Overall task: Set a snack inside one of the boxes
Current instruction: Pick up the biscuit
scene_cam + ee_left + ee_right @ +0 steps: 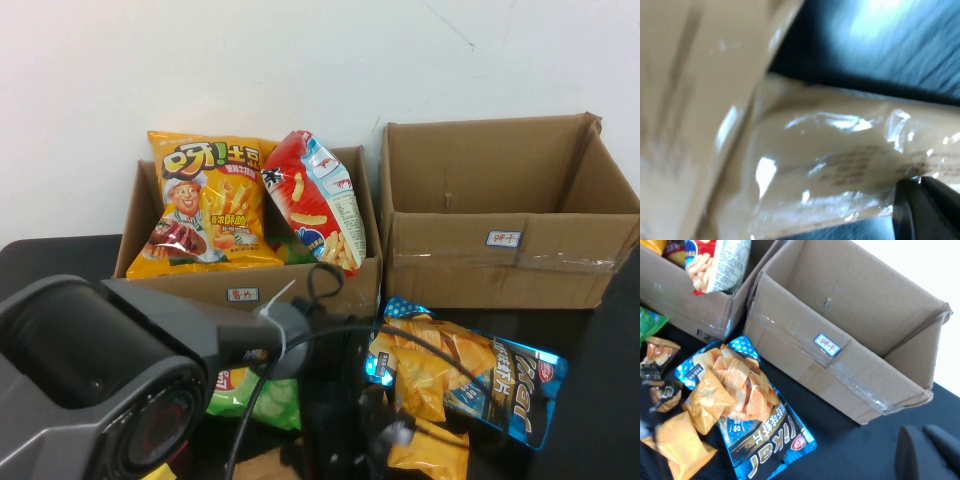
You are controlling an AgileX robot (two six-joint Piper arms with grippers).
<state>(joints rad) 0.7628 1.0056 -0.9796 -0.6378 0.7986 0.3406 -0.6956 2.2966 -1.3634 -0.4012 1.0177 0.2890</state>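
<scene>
My left gripper (920, 182) shows only in the left wrist view. Its two dark fingers meet on the edge of a tan, clear-wrapped snack packet (840, 165) that lies beside another tan packet. In the high view my left arm (100, 380) hides this gripper. The left box (250, 290) holds an orange fries bag (210, 200) and a red bag (315, 200). The right box (500, 240) is open and empty. My right gripper (922, 432) is shut and empty, above the black table in front of the right box (840, 340).
A blue chip bag (480, 385) lies on the table in front of the boxes, with small orange packets (430, 445) beside it. A green bag (265, 395) lies partly under my left arm. A white wall stands behind the boxes.
</scene>
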